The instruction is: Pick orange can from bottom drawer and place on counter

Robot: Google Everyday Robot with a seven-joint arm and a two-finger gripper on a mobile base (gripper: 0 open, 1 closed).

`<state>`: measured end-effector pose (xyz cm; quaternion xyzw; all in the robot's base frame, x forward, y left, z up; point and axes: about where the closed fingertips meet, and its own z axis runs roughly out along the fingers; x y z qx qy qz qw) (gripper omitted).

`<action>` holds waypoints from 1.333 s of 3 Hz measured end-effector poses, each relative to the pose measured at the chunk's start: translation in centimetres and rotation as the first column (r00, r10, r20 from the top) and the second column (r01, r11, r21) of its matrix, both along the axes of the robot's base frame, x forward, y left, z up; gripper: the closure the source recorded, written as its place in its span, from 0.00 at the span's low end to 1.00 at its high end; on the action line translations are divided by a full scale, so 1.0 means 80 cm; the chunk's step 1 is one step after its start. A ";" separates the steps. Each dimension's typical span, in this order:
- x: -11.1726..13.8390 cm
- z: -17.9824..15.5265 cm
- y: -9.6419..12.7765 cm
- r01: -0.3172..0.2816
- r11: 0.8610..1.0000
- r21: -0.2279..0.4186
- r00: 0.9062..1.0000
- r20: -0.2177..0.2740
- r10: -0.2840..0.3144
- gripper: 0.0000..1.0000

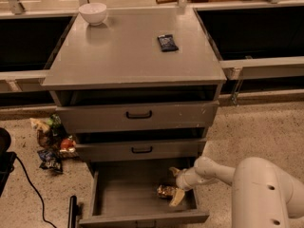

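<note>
in the lower middle of the frame, the bottom drawer (118, 194) stands open below two shallower drawers, and its plain grey floor is in full sight. the orange can (165, 191) lies on that floor toward the drawer's right side, near the front edge, mottled gold and brown with small glints. the claw (175, 184) is inside the drawer just to the right of the can, reached in from the lower right of the frame on a white arm (213, 171). its two pale fingers (177, 197) are spread wide, one above the can's level and one low beside it; the lower one looks to touch the can's right end, though i cannot tell for sure, and the can is not gripped.

above, the middle drawer (142, 150) and the top drawer (138, 114) each show a black handle. the grey desk (123, 56) overhangs them and fills the upper middle of the frame. a white bowl (92, 12) sits at its upper left corner, and a flat dark blue packet (167, 42) lies right of centre, well apart from the bowl.

at the left of the frame, on the speckled floor beside the cabinet, lies a heap of snack wrappers (50, 144), with a black cable (28, 184) curving below it.
</note>
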<state>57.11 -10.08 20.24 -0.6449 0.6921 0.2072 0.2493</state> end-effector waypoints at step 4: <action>0.028 -0.091 0.002 0.033 0.999 0.032 0.999 -0.037 -0.032 0.19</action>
